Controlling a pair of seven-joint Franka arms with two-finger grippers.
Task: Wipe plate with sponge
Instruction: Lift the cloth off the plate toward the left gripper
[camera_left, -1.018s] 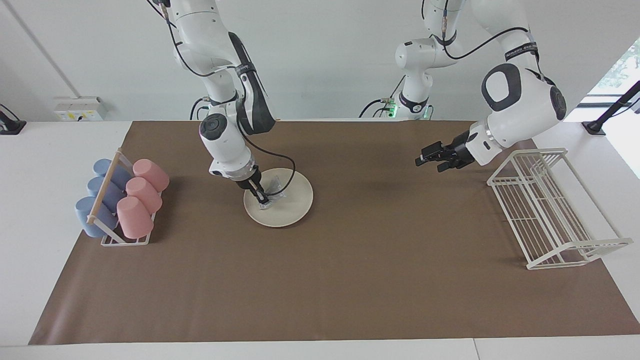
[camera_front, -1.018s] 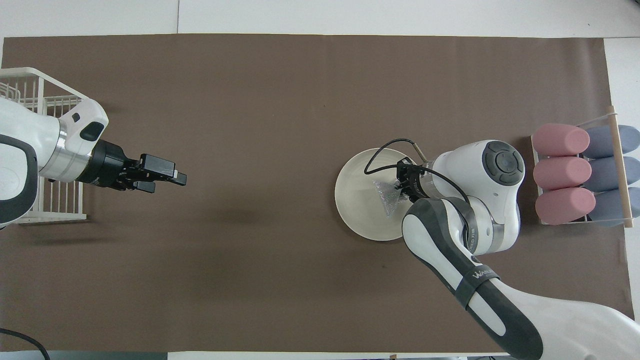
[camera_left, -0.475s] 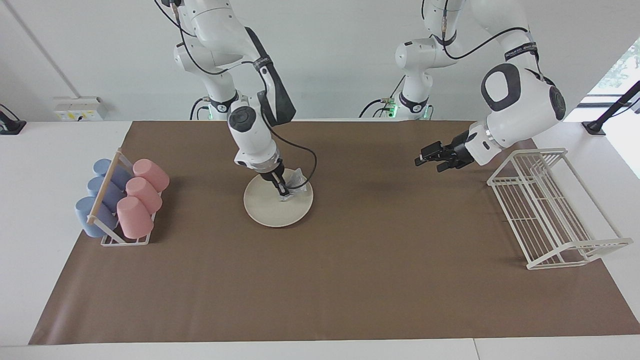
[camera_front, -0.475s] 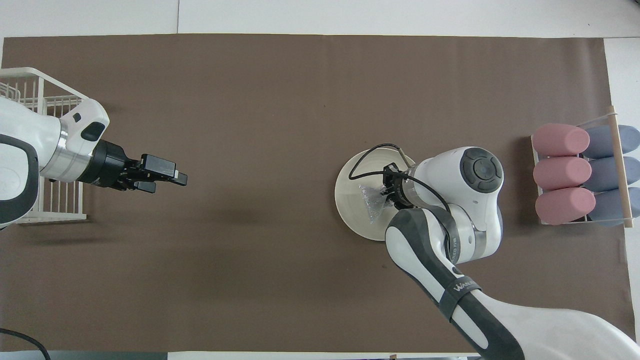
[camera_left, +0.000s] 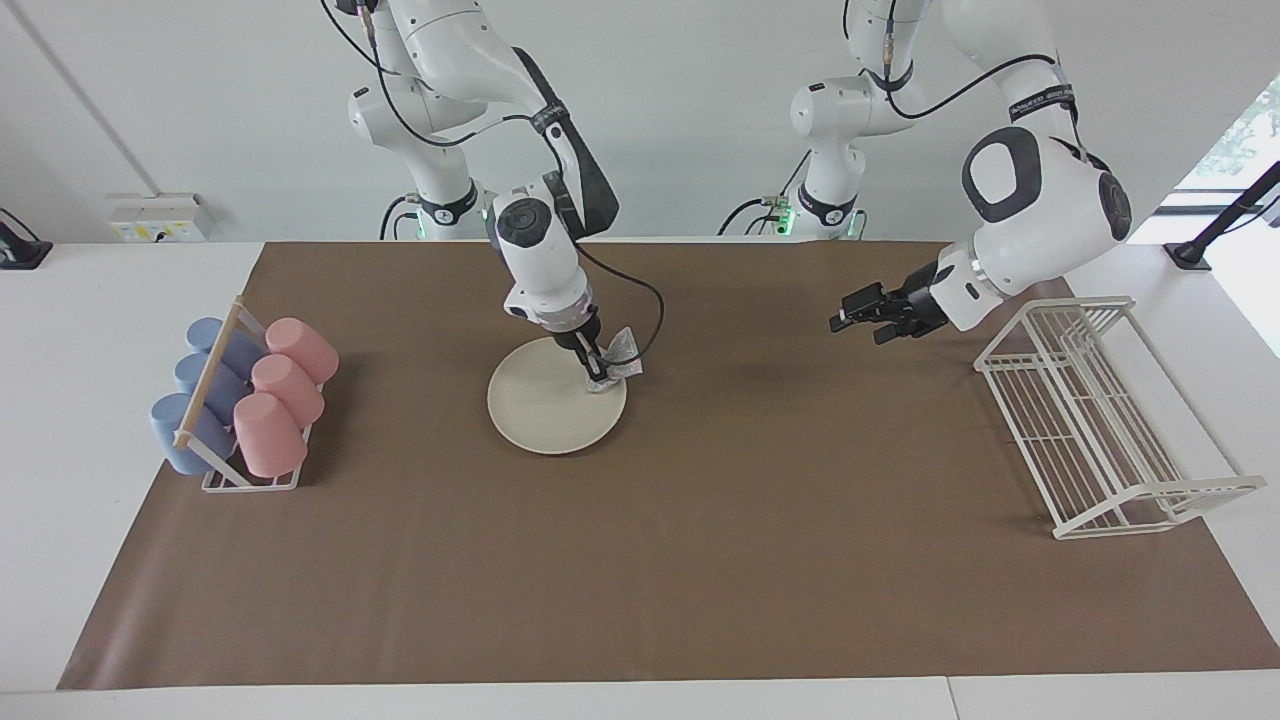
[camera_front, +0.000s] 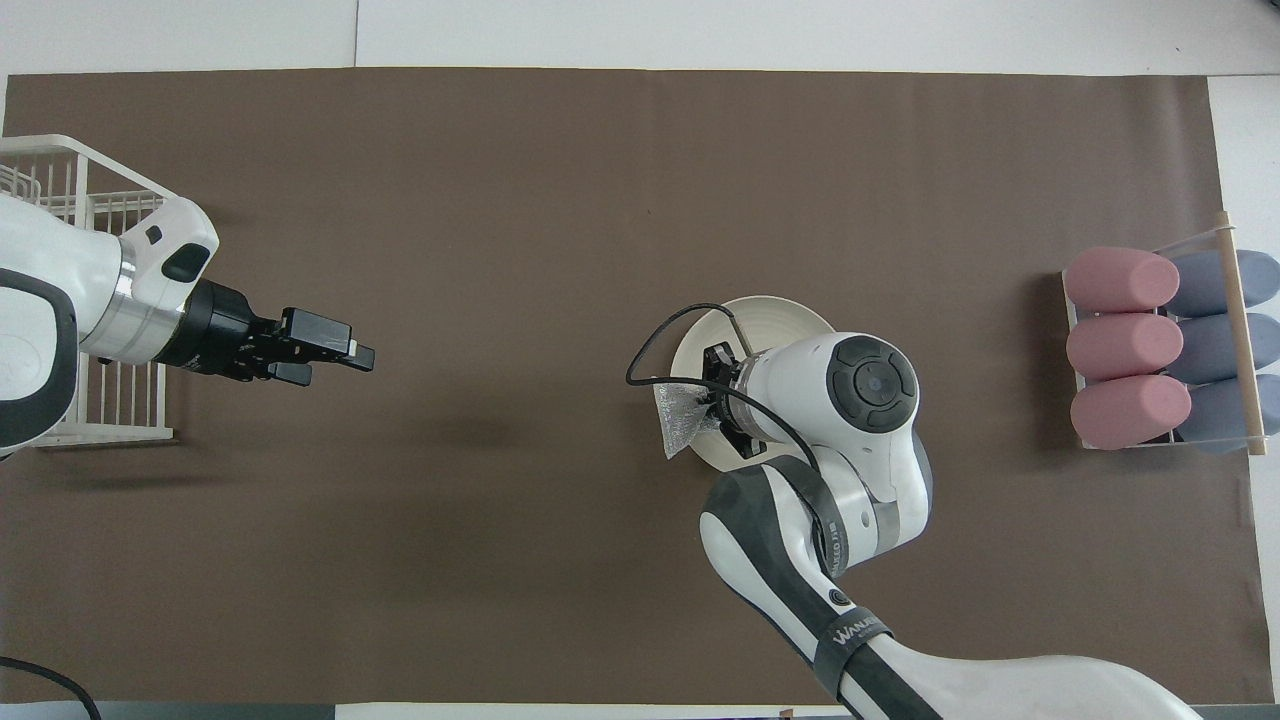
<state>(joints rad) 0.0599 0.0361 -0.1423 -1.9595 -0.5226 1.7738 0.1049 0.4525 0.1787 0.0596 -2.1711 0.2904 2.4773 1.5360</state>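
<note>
Silvery mesh, the sponge (camera_left: 617, 362) is pinched in the clenched right gripper (camera_left: 598, 376) and pressed on the plate (camera_left: 545, 405) at its rim toward the left arm's end, part of it hanging past the edge. It looks light, soft and crushable, so a pinch through its bunched middle should hold. The plate, lying flat on the brown mat (camera_left: 700, 560), is likely stiff, smooth and breakable, and may slide under a hard push. Well apart, the left gripper (camera_left: 858, 318) waits above the mat near the wire rack (camera_left: 1100, 420), jaws spread, holding nothing. Lettering on the right arm's band cannot be read in full.
</note>
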